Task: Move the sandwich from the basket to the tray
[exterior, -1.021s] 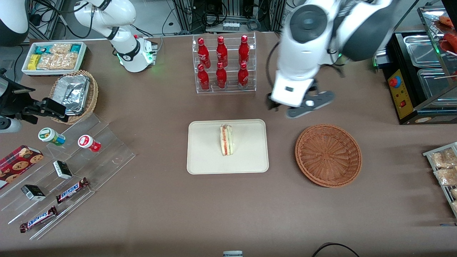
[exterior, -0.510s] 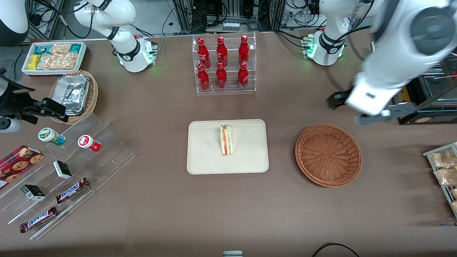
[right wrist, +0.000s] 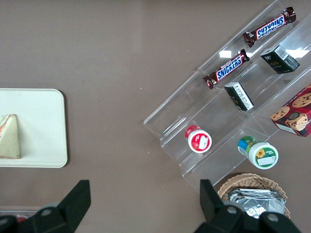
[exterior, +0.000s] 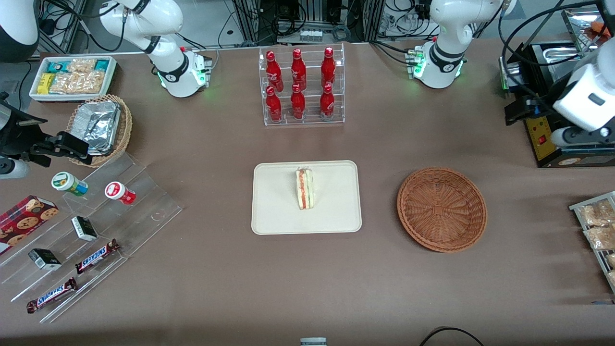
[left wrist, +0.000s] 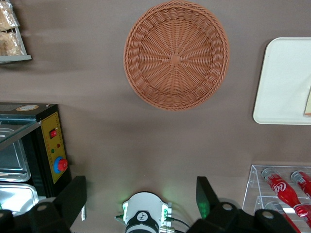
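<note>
The sandwich [exterior: 304,188] lies on its side on the cream tray [exterior: 274,206], near the tray's middle. The reddish-brown basket [exterior: 441,209] beside the tray is empty. My left gripper [exterior: 584,103] is raised high at the working arm's end of the table, above the black machine, well away from the basket and tray. In the left wrist view the gripper [left wrist: 141,187] is open and holds nothing, with the basket [left wrist: 176,54], the tray [left wrist: 284,82] and a sliver of the sandwich [left wrist: 308,102] far below. The right wrist view shows the sandwich [right wrist: 9,137] on the tray [right wrist: 39,126].
A clear rack of red bottles [exterior: 301,86] stands farther from the front camera than the tray. A black machine with steel pans [exterior: 547,129] and a rack of snack packets [exterior: 596,226] sit at the working arm's end. Clear acrylic steps with candy bars [exterior: 96,226] lie toward the parked arm's end.
My left arm has swung away from above the table between tray and basket out to the working arm's end, over the black machine. The sandwich, tray and basket have not moved.
</note>
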Controlling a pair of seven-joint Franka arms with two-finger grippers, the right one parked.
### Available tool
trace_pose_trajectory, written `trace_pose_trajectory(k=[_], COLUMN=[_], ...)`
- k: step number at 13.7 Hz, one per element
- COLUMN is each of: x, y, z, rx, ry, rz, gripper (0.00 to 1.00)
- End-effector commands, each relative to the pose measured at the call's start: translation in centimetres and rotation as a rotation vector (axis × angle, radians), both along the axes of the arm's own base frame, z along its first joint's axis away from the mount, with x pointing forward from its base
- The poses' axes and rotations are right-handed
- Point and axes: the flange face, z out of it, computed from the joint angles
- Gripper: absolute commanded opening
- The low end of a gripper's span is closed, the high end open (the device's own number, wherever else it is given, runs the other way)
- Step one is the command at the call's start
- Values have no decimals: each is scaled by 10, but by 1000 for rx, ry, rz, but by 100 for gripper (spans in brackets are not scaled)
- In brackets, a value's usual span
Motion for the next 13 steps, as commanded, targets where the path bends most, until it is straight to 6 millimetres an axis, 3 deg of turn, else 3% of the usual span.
trace_pose_trajectory(k=[1,2,5,6,11,13], x=[-16,-18,-46,-47,-19,-16], y=[2,4,39,40,37,38], z=[1,1,2,0,-6,-10], rx=[-5,-17,-17,-18,-68,-61], ry=[0,-2,-89,-87,-80,-71], rz=[-25,-56,-47,-48,-41,-36], gripper=[99,99,99,99,99,99])
